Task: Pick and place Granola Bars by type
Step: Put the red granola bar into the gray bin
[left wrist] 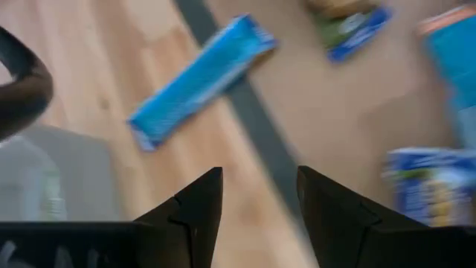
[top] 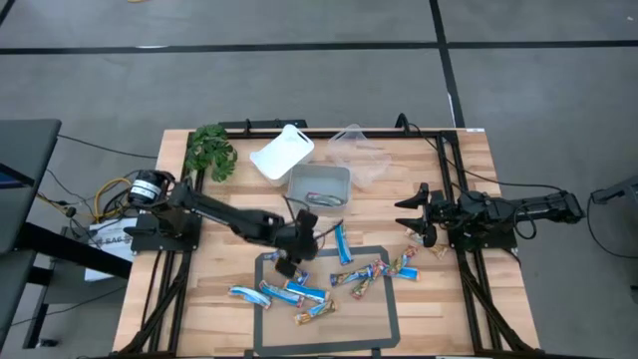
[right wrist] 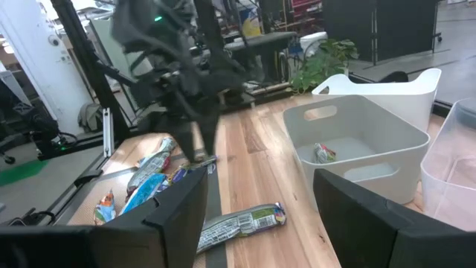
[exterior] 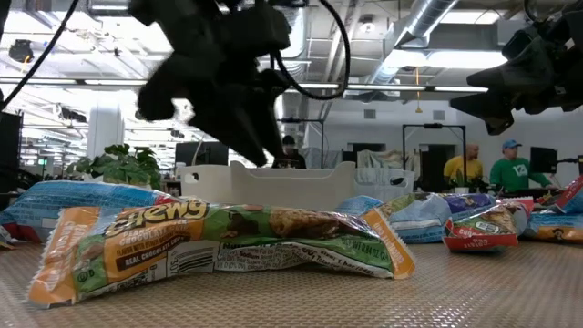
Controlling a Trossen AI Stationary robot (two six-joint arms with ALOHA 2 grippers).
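Observation:
Several granola bars lie on a grey mat (top: 384,319) with a dark border: blue ones (top: 299,291) and mixed orange-brown ones (top: 361,275). One blue bar (top: 344,242) lies across the mat's far border; it also shows in the left wrist view (left wrist: 201,78). My left gripper (top: 289,261) hovers over the mat's far left corner, open and empty (left wrist: 259,201), short of that blue bar. My right gripper (top: 414,214) waits at the right, open and empty (right wrist: 260,216). A grey bin (top: 319,187) holds one bar (right wrist: 323,152).
A white tub (top: 282,152) and a clear tub (top: 359,150) stand behind the grey bin. A green plant (top: 209,152) sits at the far left corner. A green-wrapped bar (exterior: 219,241) lies nearest the low camera. People stand in the room behind (exterior: 506,169).

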